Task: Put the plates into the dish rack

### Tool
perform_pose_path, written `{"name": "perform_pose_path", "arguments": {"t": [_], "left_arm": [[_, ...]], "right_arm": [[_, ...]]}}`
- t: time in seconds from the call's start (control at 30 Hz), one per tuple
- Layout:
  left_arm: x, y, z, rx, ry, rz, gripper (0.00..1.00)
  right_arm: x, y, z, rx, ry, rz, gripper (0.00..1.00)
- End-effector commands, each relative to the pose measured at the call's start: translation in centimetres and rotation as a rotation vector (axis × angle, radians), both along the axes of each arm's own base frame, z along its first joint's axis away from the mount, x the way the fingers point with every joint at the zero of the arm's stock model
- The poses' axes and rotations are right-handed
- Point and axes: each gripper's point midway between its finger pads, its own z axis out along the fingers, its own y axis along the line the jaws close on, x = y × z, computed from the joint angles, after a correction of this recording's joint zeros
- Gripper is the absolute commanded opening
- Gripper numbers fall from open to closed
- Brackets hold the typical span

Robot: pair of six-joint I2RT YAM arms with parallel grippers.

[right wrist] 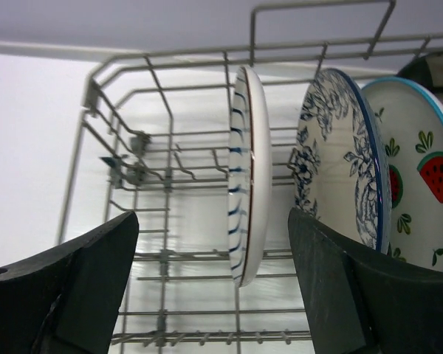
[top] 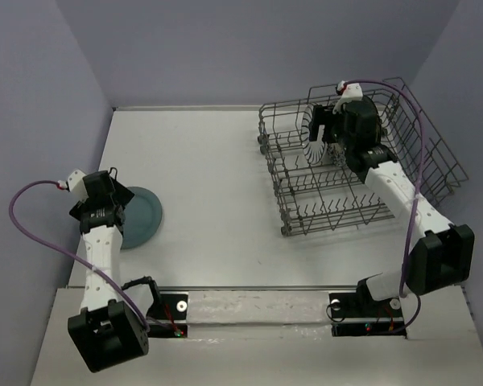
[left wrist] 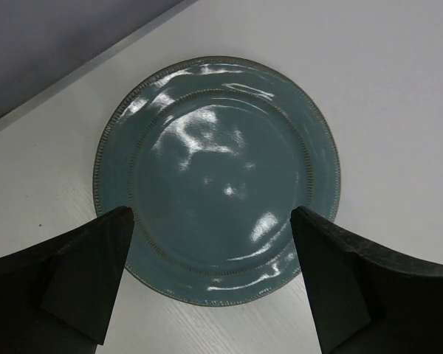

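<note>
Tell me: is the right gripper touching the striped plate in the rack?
Apart. The right wrist view shows the striped plate upright between the fingers of the open right gripper, with a clear gap on each side.

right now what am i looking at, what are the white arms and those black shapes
Two white robot arms, left and right, are bolted to a white table. One picture looks down from above; the others come from wrist cameras, so the black shapes are each pincer's fingers. The left pincer is open over a plain teal round plate lying flat. The right pincer is open around a blue-striped white plate standing in the grey wire dish rack. Nothing is held.
</note>
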Motion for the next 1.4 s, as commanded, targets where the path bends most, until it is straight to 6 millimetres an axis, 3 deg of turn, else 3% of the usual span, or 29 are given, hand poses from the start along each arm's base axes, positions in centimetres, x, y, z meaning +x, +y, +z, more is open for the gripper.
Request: {"name": "perform_pose_path", "arguments": {"t": [0.0, 0.03, 0.2, 0.43, 0.57, 0.67, 0.87, 1.0, 1.13, 1.23, 1.37], "left_arm": [[-1.5, 3.0, -2.5, -0.008, 0.122, 0.137, 0.99], [-2.2, 3.9, -4.2, -0.037, 0.179, 0.176, 0.99], [-3.7, 4.7, -7.8, -0.078, 0.265, 0.213, 0.99], [-4.0, 5.0, -11.0, -0.170, 0.262, 0.265, 0.99], [-3.9, 3.3, -14.1, -0.277, 0.261, 0.261, 0.99], [-3.4, 2.3, -15.1, -0.326, 0.207, 0.252, 0.99], [-1.2, 0.9, -14.6, -0.365, 0.068, 0.179, 0.99], [0.1, -1.5, -14.4, -0.406, -0.016, 0.097, 0.96], [0.1, -3.2, -15.2, -0.475, -0.077, 0.067, 0.89], [0.7, -3.2, -14.8, -0.472, -0.123, 0.051, 0.86], [1.0, -4.3, -14.6, -0.514, -0.197, 0.026, 0.73]], "right_arm": [[-2.0, 2.1, 5.4, 0.129, -0.118, 0.111, 0.88], [-2.4, 2.1, 6.1, 0.132, -0.133, 0.116, 0.89], [-3.1, 2.4, 5.9, 0.129, -0.137, 0.149, 0.89], [-3.4, 4.5, 5.4, 0.189, -0.114, 0.251, 0.89], [-3.5, 4.7, 5.4, 0.194, -0.117, 0.259, 0.89], [-3.6, 4.7, 5.5, 0.196, -0.120, 0.262, 0.89], [-3.7, 5.1, 5.6, 0.213, -0.118, 0.279, 0.89], [-4.1, 5.9, 5.4, 0.252, -0.101, 0.318, 0.89], [-5.1, 7.8, 5.6, 0.282, -0.094, 0.369, 0.89], [-5.6, 8.3, 5.5, 0.292, -0.090, 0.384, 0.89], [-7.4, 10.6, 5.1, 0.360, -0.078, 0.474, 0.88]]}}
